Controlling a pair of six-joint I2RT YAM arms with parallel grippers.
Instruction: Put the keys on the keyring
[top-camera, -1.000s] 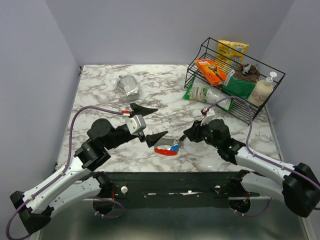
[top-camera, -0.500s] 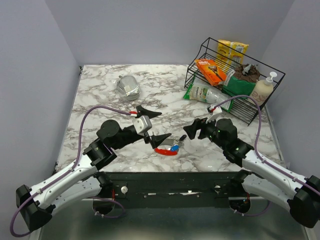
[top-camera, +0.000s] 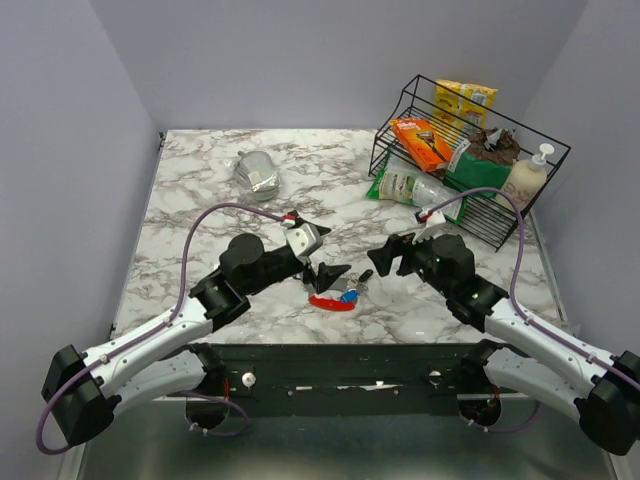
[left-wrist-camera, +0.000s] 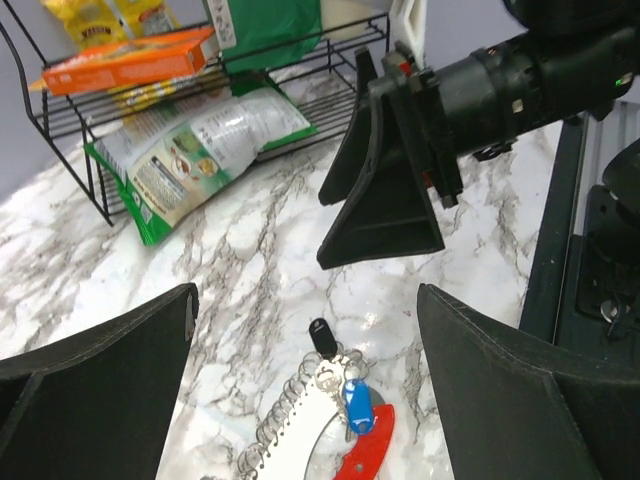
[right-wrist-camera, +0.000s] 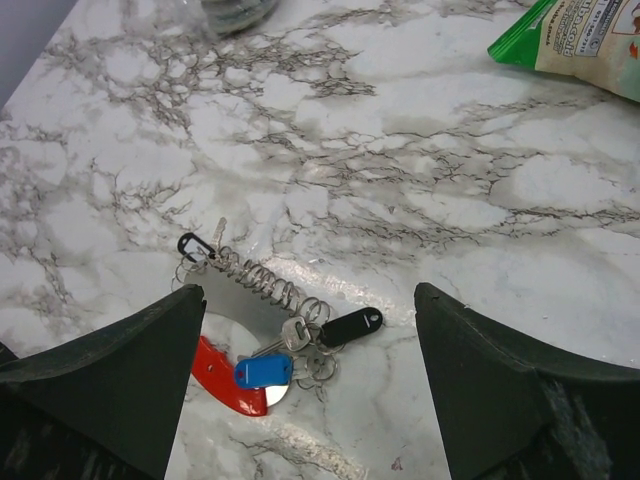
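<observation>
The keyring (top-camera: 337, 295) lies on the marble between both grippers: a chain of silver rings (right-wrist-camera: 262, 284), a curved red tag (right-wrist-camera: 222, 384) and a blue tag (right-wrist-camera: 263, 371). One black-headed key (right-wrist-camera: 350, 325) rests at the chain's right end, touching the rings; whether it is threaded on I cannot tell. A small black clip (right-wrist-camera: 191, 246) sits at the left end. My left gripper (top-camera: 322, 252) hovers open just left of the bundle, with black key (left-wrist-camera: 321, 335) and blue tag (left-wrist-camera: 356, 405) below its jaws. My right gripper (top-camera: 383, 255) stands open just right of it, holding nothing.
A black wire rack (top-camera: 520, 135) at the back right holds snack packs, an orange box (top-camera: 420, 140) and a soap bottle (top-camera: 527, 180); a green bag (top-camera: 405, 185) leans out of it. A foil-wrapped lump (top-camera: 257, 172) lies at the back left. The table's front edge runs just below the keyring.
My right gripper has opened and drawn back a little from the keyring, leaving the black key on the table. My left arm has moved right, closer to the bundle, jaws still open.
</observation>
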